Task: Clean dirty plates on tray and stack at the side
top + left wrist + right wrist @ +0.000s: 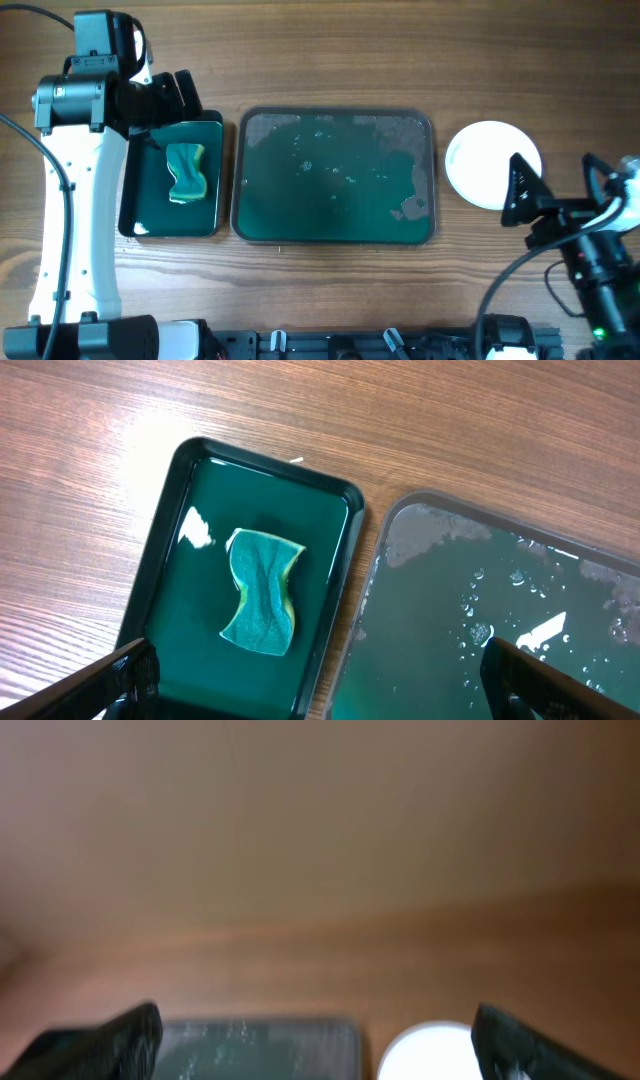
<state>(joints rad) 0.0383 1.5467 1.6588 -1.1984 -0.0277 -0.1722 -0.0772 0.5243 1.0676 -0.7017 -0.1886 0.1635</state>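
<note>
A large grey-rimmed tray (pixel 238 180) of soapy green water lies mid-table; no plate shows in it. It also shows in the left wrist view (pixel 400 512) and, blurred, in the right wrist view (pixel 260 1040). A white plate (pixel 480 160) lies on the wood right of the tray, seen too in the right wrist view (pixel 425 1055). A green-and-yellow sponge (pixel 186 172) (pixel 262 592) lies in a small dark tray (pixel 128 200) (pixel 170 500) at the left. My left gripper (pixel 180 98) (pixel 315 685) is open and empty above the small tray's far end. My right gripper (pixel 535 195) (pixel 315 1040) is open and empty beside the plate.
Bare wooden table (pixel 330 60) surrounds the trays. The left arm's white body (pixel 70 220) runs along the left edge. The right arm and its cables (pixel 590 270) fill the lower right corner.
</note>
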